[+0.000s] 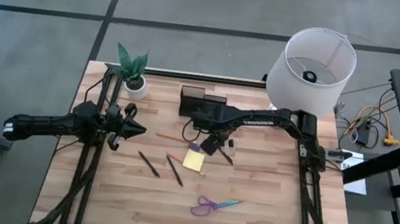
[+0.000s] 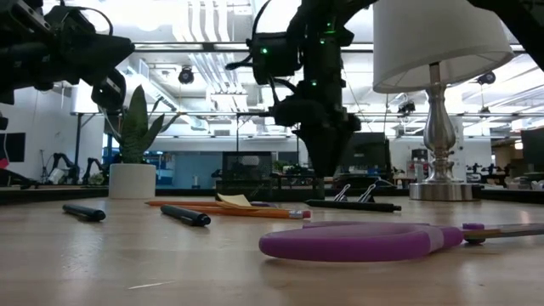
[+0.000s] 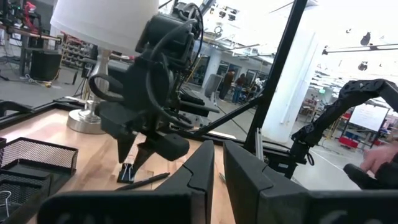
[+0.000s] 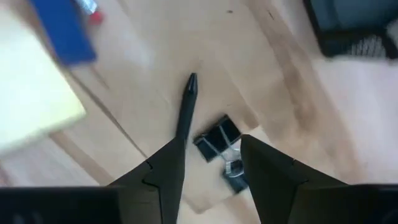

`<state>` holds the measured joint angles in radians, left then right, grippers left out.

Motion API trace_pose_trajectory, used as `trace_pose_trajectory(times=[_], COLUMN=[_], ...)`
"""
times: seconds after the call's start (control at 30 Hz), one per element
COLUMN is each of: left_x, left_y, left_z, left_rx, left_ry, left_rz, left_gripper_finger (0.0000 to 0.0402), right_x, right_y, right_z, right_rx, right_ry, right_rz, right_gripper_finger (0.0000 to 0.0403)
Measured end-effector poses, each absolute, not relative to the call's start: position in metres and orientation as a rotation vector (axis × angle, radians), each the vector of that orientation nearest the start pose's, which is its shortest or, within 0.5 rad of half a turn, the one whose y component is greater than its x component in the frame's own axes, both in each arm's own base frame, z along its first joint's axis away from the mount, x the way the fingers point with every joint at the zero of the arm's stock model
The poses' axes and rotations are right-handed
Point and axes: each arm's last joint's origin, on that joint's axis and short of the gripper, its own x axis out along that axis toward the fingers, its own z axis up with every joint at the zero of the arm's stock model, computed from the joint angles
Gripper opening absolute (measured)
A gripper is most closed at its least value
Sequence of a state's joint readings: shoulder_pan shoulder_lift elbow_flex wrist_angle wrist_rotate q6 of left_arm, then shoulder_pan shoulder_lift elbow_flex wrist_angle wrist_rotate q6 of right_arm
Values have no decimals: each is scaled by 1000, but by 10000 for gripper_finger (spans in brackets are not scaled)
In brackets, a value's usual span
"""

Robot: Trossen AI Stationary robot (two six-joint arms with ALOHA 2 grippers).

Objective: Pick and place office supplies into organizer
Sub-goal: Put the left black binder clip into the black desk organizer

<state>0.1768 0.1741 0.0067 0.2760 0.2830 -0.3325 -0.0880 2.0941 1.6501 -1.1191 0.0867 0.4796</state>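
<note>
Purple-and-teal-handled scissors (image 1: 215,205) nearest, then dark pens (image 1: 149,164), yellow sticky-note pad (image 1: 194,160), orange pencil (image 1: 172,136): all still on the wooden table (image 1: 264,212). Right gripper (image 4: 208,165), fingers apart, hangs over black binder clips (image 4: 219,140). Black mesh organizer (image 1: 201,102) looks unfilled. Left gripper (image 1: 139,129) shut, idle.

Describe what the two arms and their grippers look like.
Both arms are dark, near black, built of jointed tubular links. The right arm carries pale lettering along its forearm, reading TROSSEN. Black cables loop around its wrist, seen from the left wrist view. A small green light glows on it in the low view. Each gripper, left and right, ends in two flat, tapering, wedge-shaped dark jaws.
</note>
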Motion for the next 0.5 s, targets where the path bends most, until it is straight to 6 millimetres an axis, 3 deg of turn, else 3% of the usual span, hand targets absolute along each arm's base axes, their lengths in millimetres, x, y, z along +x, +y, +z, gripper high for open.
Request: trace_pose_trajectory(times=[0.17, 0.33, 0.5], left_x=[106, 106, 106], left_y=[11, 11, 11], left_z=[178, 178, 178], left_rx=[-307, -307, -308], left_ry=[-86, -87, -87], left_rz=[-123, -123, -123], left_gripper_finger=[20, 20, 20], right_x=[396, 387, 380], right_y=[-26, -24, -19], right_z=[182, 178, 191], right_rx=[30, -8, -52], right_ry=[1571, 1630, 1606], right_rz=[-283, -237, -198], right_gripper_finger=[157, 156, 153])
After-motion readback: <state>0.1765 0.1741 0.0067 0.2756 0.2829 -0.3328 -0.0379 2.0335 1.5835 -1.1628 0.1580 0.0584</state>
